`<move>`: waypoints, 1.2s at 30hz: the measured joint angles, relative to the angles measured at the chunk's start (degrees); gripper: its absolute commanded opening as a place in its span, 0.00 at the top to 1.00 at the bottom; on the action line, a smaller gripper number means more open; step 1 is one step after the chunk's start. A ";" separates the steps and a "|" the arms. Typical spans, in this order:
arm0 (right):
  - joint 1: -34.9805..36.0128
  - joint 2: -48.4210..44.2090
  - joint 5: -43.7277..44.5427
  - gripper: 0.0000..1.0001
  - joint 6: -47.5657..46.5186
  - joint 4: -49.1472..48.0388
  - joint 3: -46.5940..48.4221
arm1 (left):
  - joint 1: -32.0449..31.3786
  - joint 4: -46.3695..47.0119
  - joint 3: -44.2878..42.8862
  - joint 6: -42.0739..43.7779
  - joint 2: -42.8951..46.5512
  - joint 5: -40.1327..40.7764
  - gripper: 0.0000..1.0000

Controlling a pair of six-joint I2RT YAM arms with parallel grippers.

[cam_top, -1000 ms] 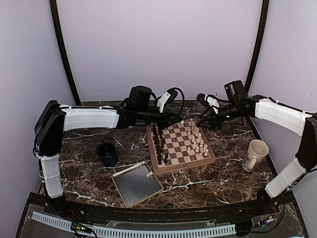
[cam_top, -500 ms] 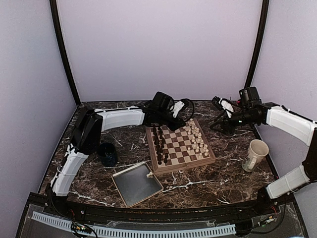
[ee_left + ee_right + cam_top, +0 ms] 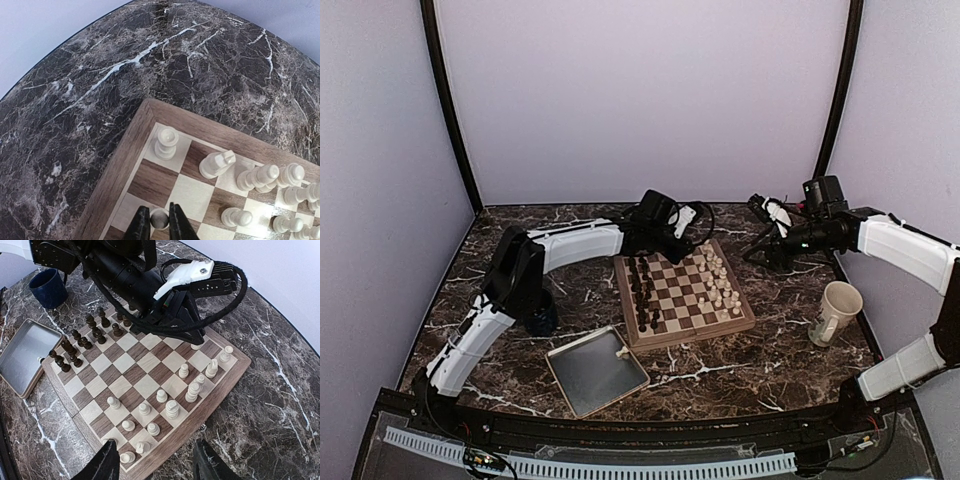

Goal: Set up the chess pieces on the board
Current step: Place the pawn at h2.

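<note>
Dark marble table (image 3: 75,100). Left gripper (image 3: 159,216), bottom centre, pinches cream pawn (image 3: 159,219) upright over checked wooden board (image 3: 117,170); right gripper (image 3: 157,462) spread, farther off.

The top camera overlooks the table (image 3: 770,352) from behind; the left wrist looks closely, the right from farther, at the shared board (image 3: 695,331).

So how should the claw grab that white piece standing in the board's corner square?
Come straight down from above and pinch the corner piece around its thin waist, just under its wider top. It stands upright, and a neighbour stands one square over, so pinch across the other, free sides.
</note>
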State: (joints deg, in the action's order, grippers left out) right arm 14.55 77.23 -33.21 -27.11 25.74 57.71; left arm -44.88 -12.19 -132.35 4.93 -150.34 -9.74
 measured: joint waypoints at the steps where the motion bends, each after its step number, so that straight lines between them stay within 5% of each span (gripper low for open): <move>1: 0.00 0.00 -0.13 0.50 0.00 0.00 0.00 | 0.00 -0.02 -0.15 0.00 -0.33 0.31 0.83; 36: 0.00 1.79 -1.95 0.50 -0.42 0.07 -0.02 | 0.37 6.58 -5.64 -2.47 -6.86 0.35 0.86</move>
State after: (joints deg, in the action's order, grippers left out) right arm 14.55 79.02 -35.16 -27.53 25.80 57.69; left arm -44.51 -5.61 -137.99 2.46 -157.21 -9.39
